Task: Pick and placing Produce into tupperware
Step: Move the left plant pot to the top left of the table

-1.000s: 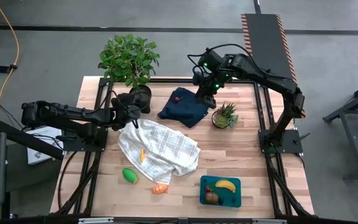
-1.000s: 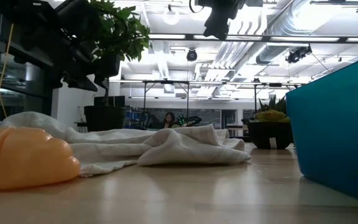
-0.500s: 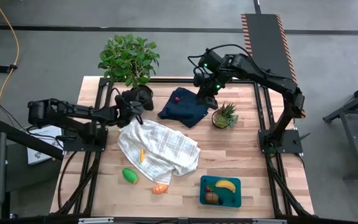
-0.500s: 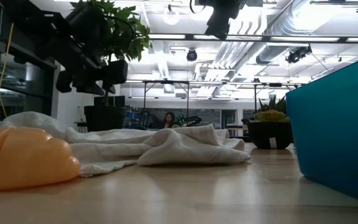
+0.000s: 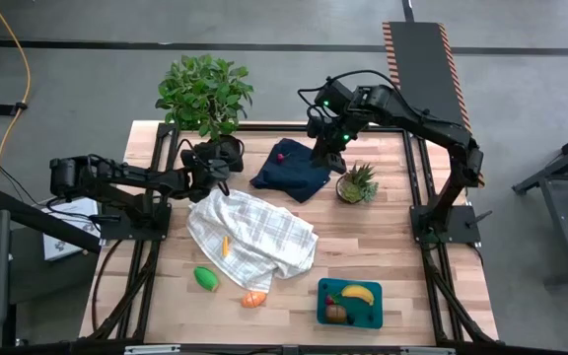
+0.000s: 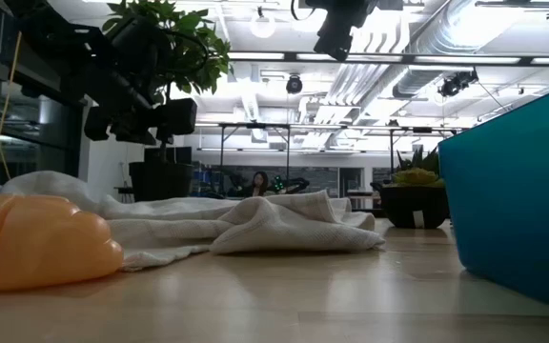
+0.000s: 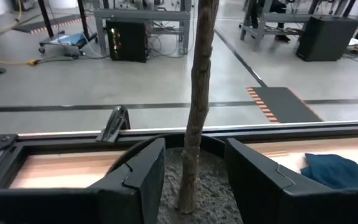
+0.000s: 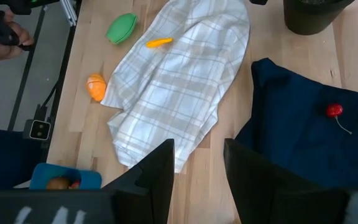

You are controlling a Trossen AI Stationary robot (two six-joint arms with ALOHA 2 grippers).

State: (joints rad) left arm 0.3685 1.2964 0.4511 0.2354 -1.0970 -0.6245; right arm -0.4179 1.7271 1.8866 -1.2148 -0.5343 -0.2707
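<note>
Left tool (image 7: 194,180): my jaws stood apart, empty, either side of the leafy plant's trunk (image 7: 197,106).
Right tool (image 8: 197,168): jaws apart, empty, above the navy cloth (image 5: 292,170).
Tupperware (image 5: 349,304): close beside the checked towel (image 5: 252,235), holding banana (image 5: 358,293) and brown piece (image 5: 336,314).
Loose produce: red berry (image 5: 281,155) on the cloth; orange stick (image 5: 226,246) on the towel; green piece (image 5: 206,278) and orange piece (image 5: 254,298) beside the towel.

Bright, even light; backlit low view
</note>
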